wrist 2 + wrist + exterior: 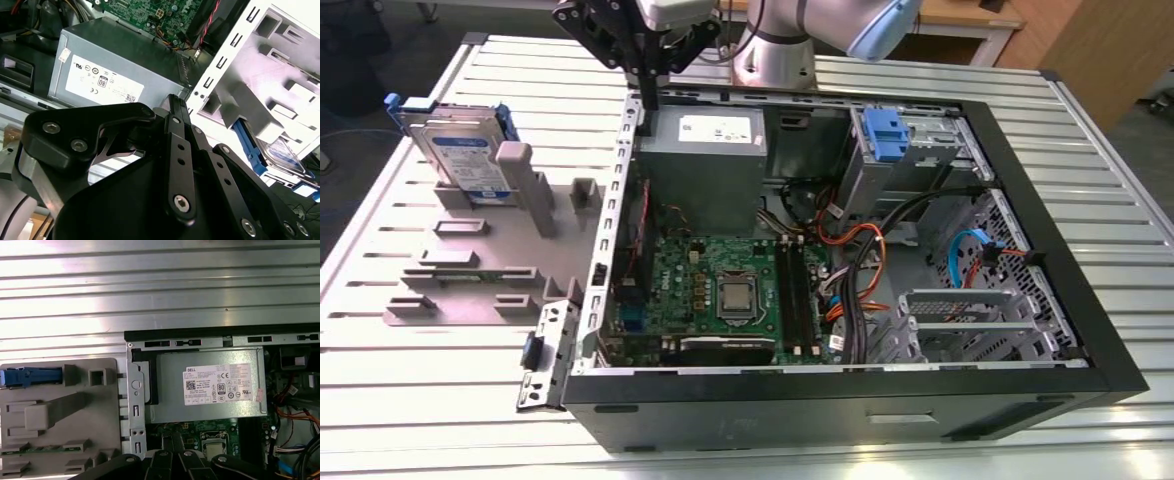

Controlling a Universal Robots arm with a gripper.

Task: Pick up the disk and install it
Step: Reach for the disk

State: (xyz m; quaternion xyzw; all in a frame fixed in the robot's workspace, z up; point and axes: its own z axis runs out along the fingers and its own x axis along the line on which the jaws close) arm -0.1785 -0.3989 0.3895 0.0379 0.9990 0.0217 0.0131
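Note:
The disk (458,155) is a silver hard drive with a white-and-blue label and a blue carrier frame. It stands on edge in a grey holder plate (474,255) at the exterior view's left, outside the open computer case (854,390). My gripper (644,90) hangs above the case's rear left corner, beside the power supply and apart from the disk. Its black fingers are shut with nothing between them. In the second wrist view the gripper (175,100) points at the case wall, with the disk (282,152) off to one side. The first wrist view shows the disk's blue frame (30,376) and the gripper (172,454).
Inside the case lie a grey power supply (704,150), a green motherboard (720,290), loose cables (854,250), a blue latch on a metal cage (887,135) and a grey bracket (961,315). The ribbed metal table (440,400) runs all round.

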